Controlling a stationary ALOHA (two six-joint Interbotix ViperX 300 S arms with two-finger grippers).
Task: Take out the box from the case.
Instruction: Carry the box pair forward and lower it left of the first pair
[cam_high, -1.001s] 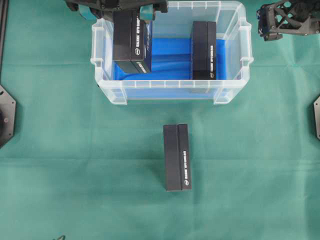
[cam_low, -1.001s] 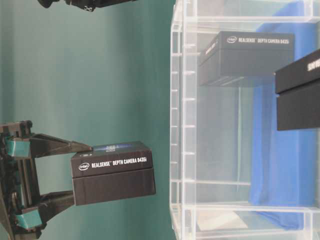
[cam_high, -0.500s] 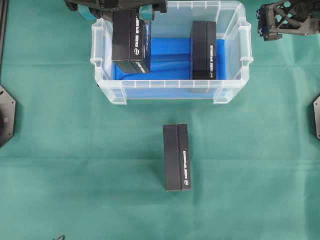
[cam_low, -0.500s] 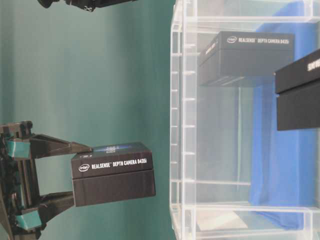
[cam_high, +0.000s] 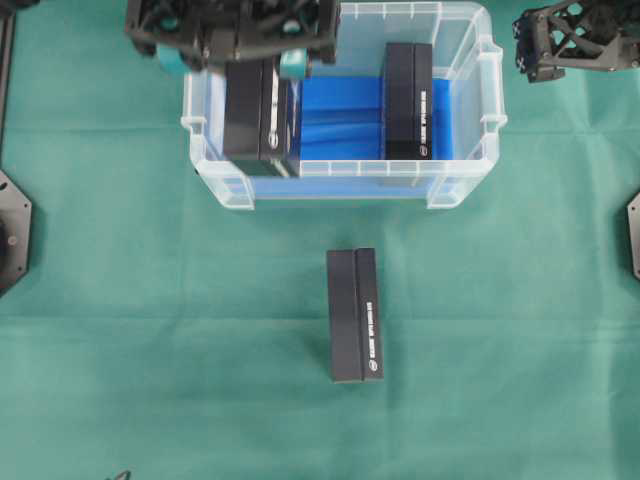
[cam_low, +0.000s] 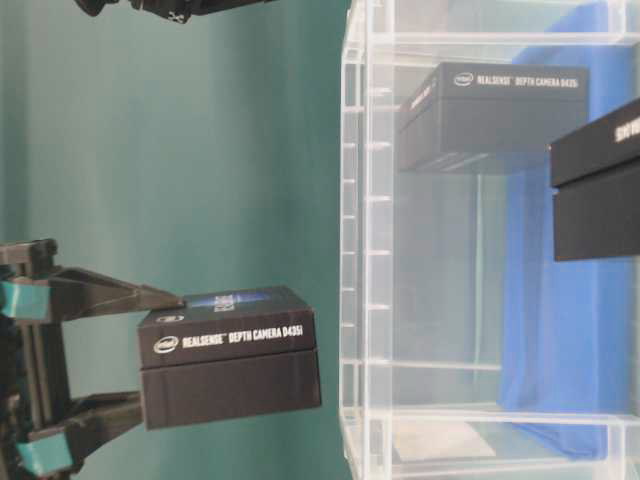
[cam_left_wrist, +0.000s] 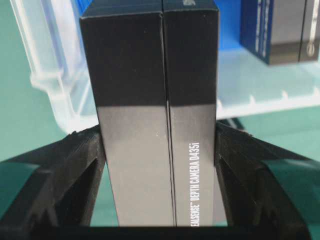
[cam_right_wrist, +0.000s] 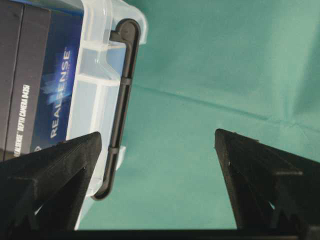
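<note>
On the desk's green cloth (cam_high: 120, 330), near its middle, lies a long matte black cardboard box (cam_high: 354, 314), flat and alone. Behind it stands the case (cam_high: 345, 182), a clear, ribbed plastic bin with a rimmed edge and a bright blue lining. A second black box (cam_high: 408, 100) rests inside by its right wall. The left gripper (cam_left_wrist: 159, 150) pinches a third box (cam_high: 259, 118) between its black fingers, held above the case's left end. The right gripper (cam_right_wrist: 157, 150), beyond the case's right back corner, stands spread wide with nothing between its fingers.
</note>
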